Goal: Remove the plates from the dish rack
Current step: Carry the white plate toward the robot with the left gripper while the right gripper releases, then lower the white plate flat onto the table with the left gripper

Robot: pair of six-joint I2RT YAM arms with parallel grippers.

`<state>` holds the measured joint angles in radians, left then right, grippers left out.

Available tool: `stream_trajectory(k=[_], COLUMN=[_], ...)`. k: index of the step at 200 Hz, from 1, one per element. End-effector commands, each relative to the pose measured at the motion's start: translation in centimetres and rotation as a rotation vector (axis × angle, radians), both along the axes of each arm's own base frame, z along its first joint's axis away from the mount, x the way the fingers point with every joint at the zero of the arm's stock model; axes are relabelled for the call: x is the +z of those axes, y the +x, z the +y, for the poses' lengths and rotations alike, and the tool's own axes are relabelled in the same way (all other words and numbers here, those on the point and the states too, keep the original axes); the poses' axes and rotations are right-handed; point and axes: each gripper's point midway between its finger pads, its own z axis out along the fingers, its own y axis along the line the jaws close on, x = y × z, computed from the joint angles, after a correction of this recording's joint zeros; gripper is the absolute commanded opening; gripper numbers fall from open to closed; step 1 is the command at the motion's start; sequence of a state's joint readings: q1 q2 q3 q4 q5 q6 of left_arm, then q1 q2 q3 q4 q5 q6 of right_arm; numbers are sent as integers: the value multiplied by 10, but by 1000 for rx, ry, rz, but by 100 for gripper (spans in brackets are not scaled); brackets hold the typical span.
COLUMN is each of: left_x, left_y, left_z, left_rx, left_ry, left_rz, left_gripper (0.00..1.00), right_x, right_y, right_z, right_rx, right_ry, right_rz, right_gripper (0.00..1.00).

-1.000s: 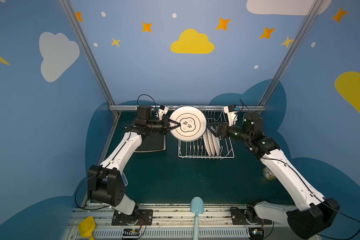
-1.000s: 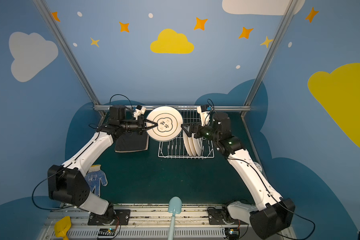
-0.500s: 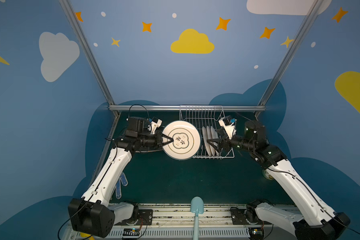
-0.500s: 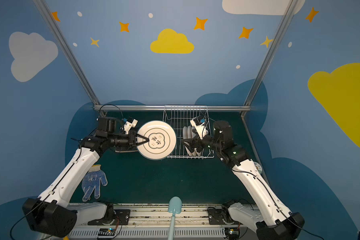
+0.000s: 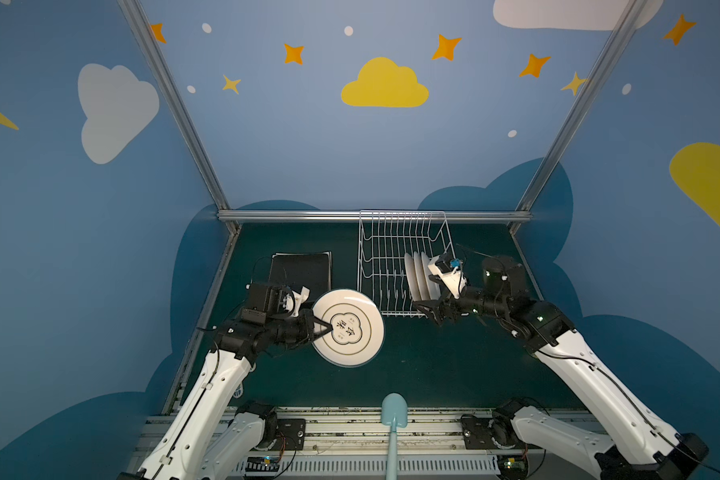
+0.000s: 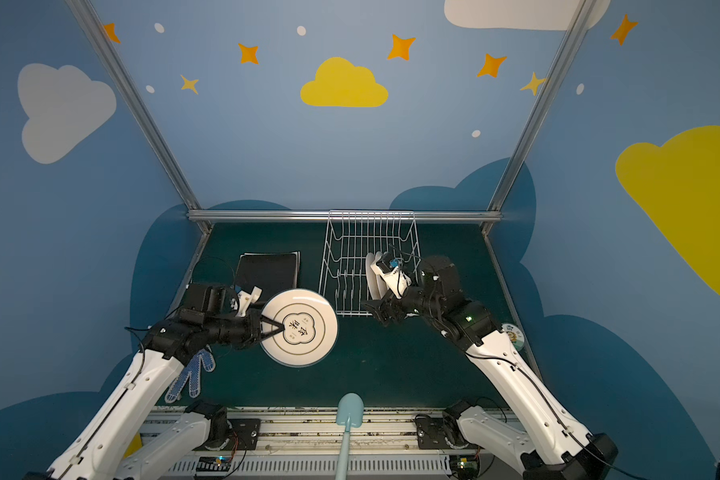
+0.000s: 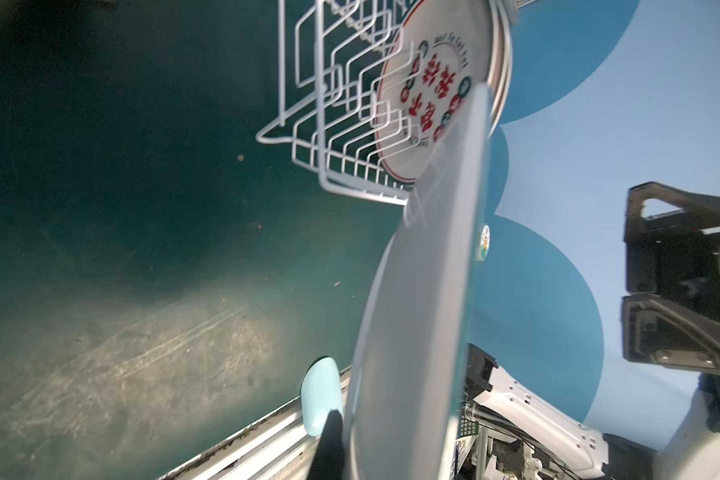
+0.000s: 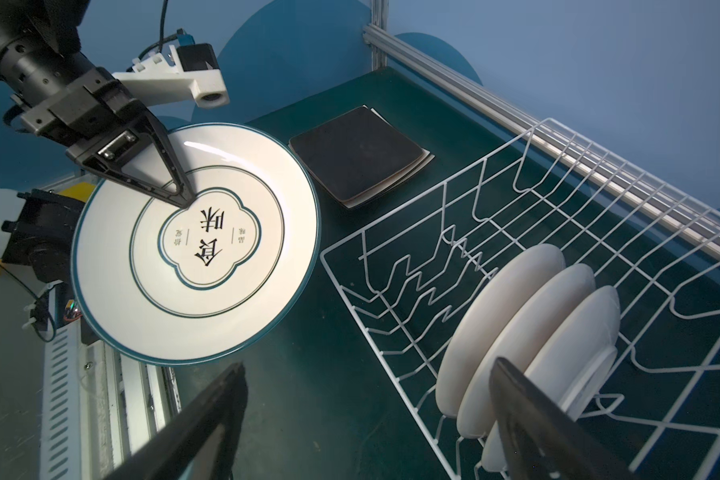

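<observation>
While my left claw pinches the big round plate, my right claw hangs wide open
I see the plate out of the dish rack, at its seven o'clock; three small plates stand inside, and a black square pad lies at nine o'clock

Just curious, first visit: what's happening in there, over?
Left tool shut on big round plate, out of the rack. Right tool open by three racked plates. Nothing blocking.
</observation>
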<state>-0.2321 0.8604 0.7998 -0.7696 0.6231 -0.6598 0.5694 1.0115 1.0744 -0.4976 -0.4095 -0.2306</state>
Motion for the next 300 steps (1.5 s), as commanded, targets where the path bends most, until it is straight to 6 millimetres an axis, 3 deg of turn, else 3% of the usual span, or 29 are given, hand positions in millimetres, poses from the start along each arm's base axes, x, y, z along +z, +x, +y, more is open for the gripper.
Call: stream_trajectory(k=[1,56,94,161,217,271,300], left_x=[-13,-52,-79,-116,-135,-153,-158], left_y=[0,-5,4,19,17,1,0], left_z=[1,3,-5,-14,-16,-14,-10], left_rx=[66,159,164,161,146,127,151], left_ry=[-15,-17,-18,-7,29,45,59], left_rz=[13,66,98,125,161,224,225], left_gripper=[3,3,3,4,15,25,39], right_x=[-3,-7,-7,-25,-35,-36,-35], right_y=[-12,-5,2,-4,-5,-4,-1], right_z=[2,1,5,11,12,10,9], right_rx=[48,17,-4,57,77,64,54], right_ry=[-9,-31,-2,-33,-67,-65,-63], right_rz=[-5,-22,-18,35,51,35,20], right_gripper=[90,90,91,91,91,91,91])
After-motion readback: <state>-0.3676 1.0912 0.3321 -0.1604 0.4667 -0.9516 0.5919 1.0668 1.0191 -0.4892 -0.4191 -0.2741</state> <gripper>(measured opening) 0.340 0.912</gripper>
